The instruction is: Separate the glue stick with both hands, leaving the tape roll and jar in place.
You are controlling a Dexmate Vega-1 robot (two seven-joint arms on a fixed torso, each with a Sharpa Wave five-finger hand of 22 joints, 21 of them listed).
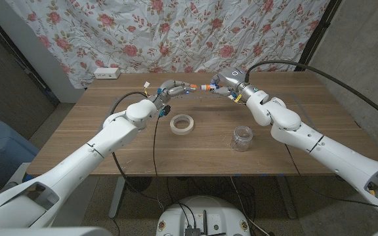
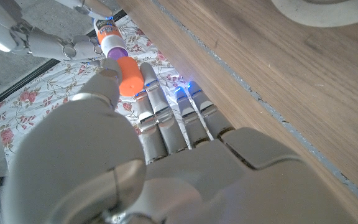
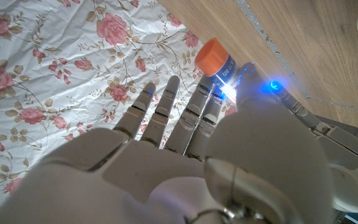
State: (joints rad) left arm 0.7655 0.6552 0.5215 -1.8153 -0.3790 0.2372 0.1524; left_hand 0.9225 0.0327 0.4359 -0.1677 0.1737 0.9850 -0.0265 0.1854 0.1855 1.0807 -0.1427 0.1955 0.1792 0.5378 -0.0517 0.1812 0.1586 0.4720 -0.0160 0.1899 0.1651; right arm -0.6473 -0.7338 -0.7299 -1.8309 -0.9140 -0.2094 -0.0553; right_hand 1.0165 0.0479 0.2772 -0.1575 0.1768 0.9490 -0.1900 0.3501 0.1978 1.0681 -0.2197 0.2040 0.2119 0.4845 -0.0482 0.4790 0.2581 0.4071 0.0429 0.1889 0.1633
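The glue stick (image 1: 208, 86) is held in the air over the table's back middle, between both hands. My left hand (image 1: 173, 88) pinches its orange cap (image 2: 129, 75). My right hand (image 1: 231, 80) grips the white labelled body (image 2: 109, 36), whose orange end (image 3: 211, 55) pokes out past the fingers. A purple neck (image 2: 114, 54) shows between cap and body; I cannot tell whether they still touch. The tape roll (image 1: 182, 123) lies flat at the table's middle. The clear jar (image 1: 242, 138) stands to its right, nearer the front.
The wooden table (image 1: 110, 154) has bare room at left and front. A white power strip (image 1: 107, 73) sits at the back left corner. A floral curtain (image 1: 195, 33) hangs behind. Cables trail from both arms over the table.
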